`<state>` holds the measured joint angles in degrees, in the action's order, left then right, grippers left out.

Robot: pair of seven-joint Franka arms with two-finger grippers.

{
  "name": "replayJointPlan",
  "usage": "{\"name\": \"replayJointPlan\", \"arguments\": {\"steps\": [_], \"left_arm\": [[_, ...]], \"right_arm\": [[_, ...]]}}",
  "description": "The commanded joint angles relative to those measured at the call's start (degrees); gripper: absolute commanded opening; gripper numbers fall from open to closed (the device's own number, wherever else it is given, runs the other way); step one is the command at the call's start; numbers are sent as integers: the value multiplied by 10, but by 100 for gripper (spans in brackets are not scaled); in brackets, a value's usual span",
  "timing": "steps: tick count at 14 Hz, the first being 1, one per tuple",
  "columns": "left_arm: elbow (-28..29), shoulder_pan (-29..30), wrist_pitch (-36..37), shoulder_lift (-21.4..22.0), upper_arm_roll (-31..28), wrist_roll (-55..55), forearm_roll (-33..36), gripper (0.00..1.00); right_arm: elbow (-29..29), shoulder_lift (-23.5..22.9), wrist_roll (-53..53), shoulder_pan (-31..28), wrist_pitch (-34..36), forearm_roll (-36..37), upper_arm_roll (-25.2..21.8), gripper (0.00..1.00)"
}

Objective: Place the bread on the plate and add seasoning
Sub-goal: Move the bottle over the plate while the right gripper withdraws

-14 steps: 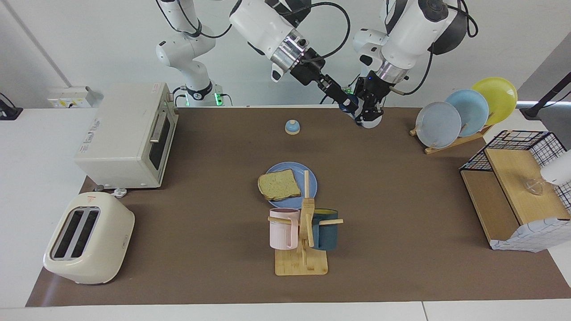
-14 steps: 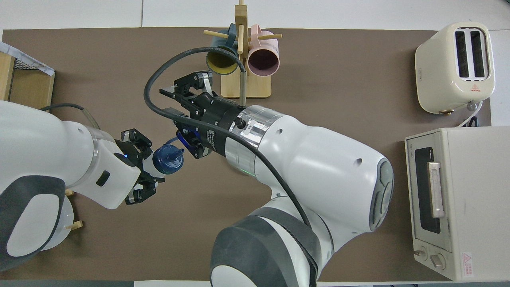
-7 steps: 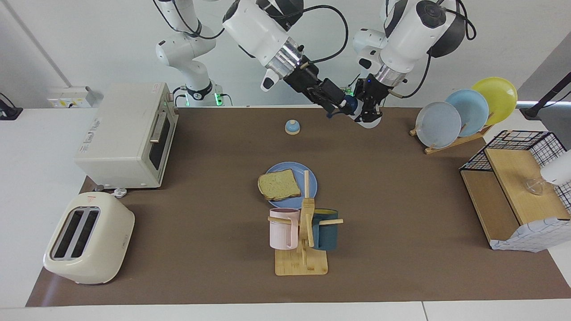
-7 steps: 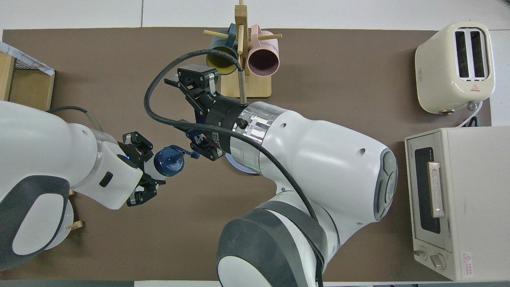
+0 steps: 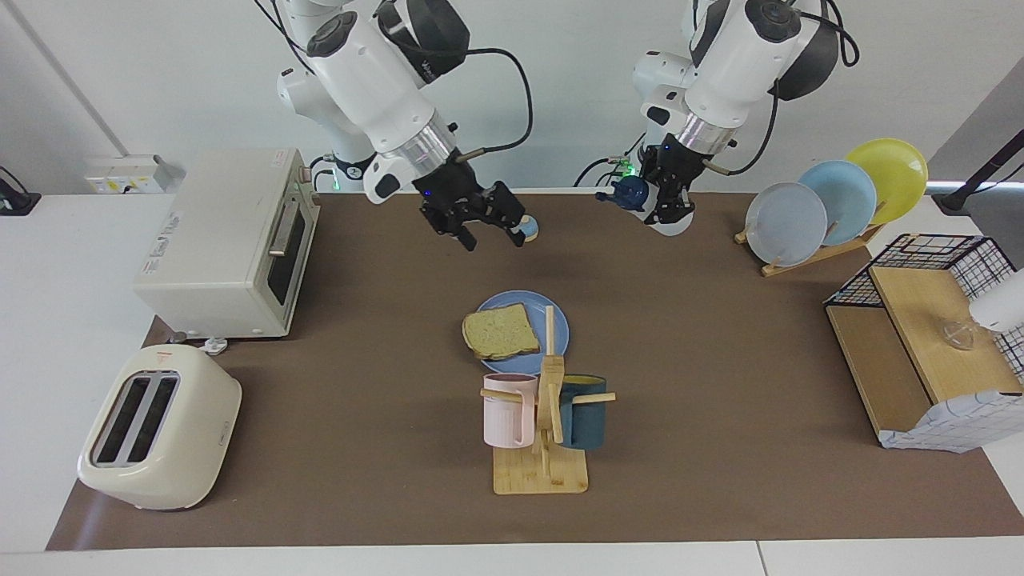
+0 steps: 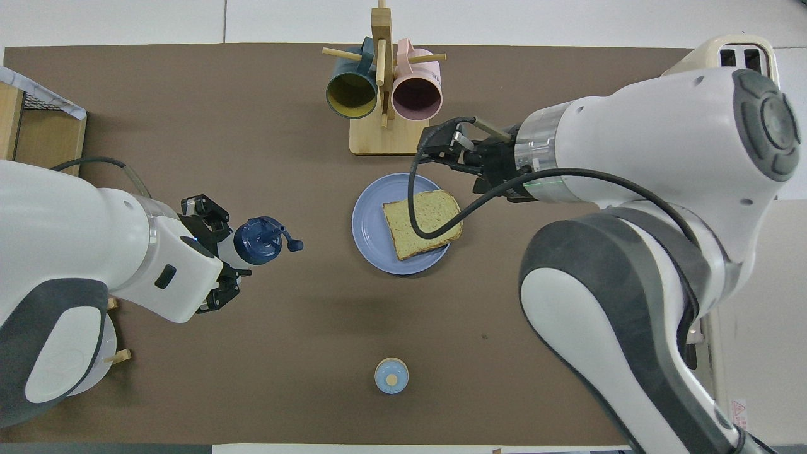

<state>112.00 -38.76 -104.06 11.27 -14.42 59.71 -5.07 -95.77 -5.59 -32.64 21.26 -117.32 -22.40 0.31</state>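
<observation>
Square toast (image 6: pixel 423 222) on round plate (image 6: pixel 369 221), left claw (image 6: pixel 230 265) gripping bottle (image 6: pixel 257 240), right claw (image 5: pixel 490 232) spread.

Bread (image 5: pixel 501 331) on blue plate (image 5: pixel 557 326)

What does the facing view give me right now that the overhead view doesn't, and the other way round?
Only the facing view shows the three plates standing in the wooden rack and the whole toaster, and that both grippers hang above the table.

Only the overhead view shows the top of the bottle's cap with its small crank handle sticking out, and the whole plate rim, clear of the mug stand.

Both show the bread lying on the plate, the left gripper shut on the seasoning bottle, the right gripper open and empty, and the bell.
</observation>
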Motion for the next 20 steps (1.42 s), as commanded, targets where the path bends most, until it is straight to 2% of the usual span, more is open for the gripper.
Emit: {"name": "replayJointPlan", "arguments": {"steps": [1,5,9,13,15,20], "left_arm": [[-22,-12,-12,-12,8,-32,50,0],[-38,-13,-16,-22,18,-57,103,0],[-90,-14,-6,-70,27,-76,133,0],[-101,-36,-7,-92,28,-107,185,0],[-129,-52,6,-128,28,-127,204,0],[-200,-99,54,-213,26,-190,243,0]], "right_arm": [[-6,14,104,-45,66,95,7,100],[25,19,158,-87,189,177,5,100],[26,46,211,-126,282,232,4,100],[26,62,248,-147,311,240,4,100],[25,65,286,-160,331,241,2,100],[27,66,291,-177,331,254,4,100]]}}
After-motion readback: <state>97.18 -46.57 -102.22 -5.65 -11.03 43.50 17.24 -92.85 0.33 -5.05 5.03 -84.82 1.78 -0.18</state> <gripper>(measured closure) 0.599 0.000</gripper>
